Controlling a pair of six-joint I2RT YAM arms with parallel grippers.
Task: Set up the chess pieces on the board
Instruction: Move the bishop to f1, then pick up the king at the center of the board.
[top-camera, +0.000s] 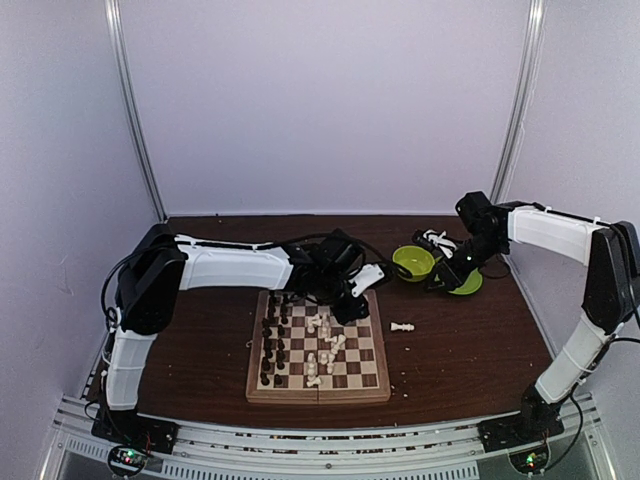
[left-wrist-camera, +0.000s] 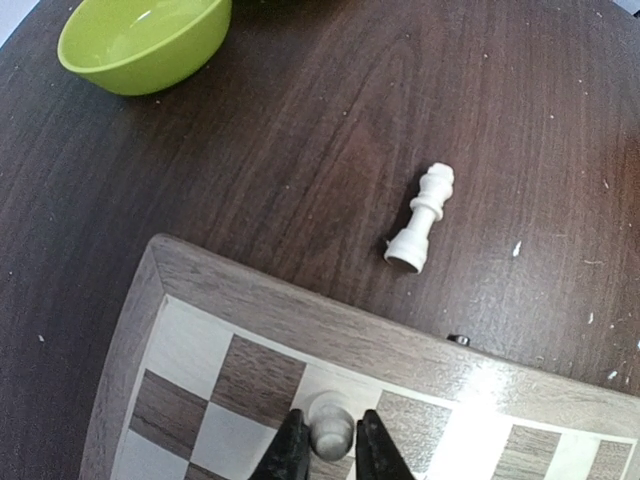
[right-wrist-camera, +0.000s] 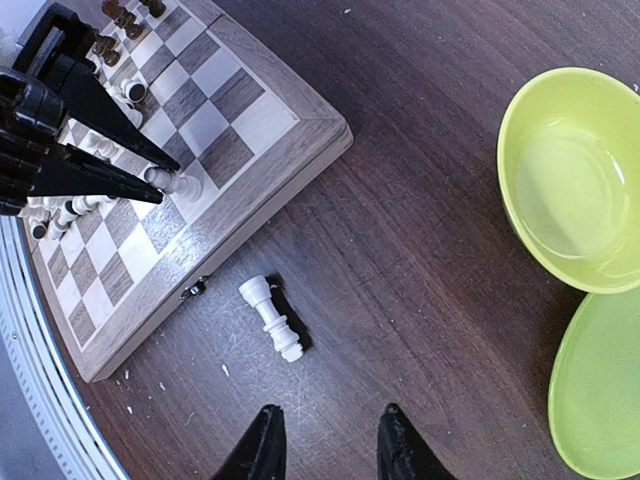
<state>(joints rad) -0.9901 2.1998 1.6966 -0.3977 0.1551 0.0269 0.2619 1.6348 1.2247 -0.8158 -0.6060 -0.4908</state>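
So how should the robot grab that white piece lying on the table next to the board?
Probably the white piece by its thin stem, from straight above, closing across it. It lies flat on its side on the table, so only its top is free.

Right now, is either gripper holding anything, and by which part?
The left gripper pinches a white chess piece across its sides, with the piece standing at the edge of the board. The right gripper is open and empty.

Your board (top-camera: 318, 392) is brown-and-cream checkered with a pale wood border. It carries cream pieces (left-wrist-camera: 421, 220) and dark-brown pieces (top-camera: 268, 340). The table (top-camera: 460, 340) is dark wood-grain, and the bowl (left-wrist-camera: 150, 60) at one o'clock is lime-green.
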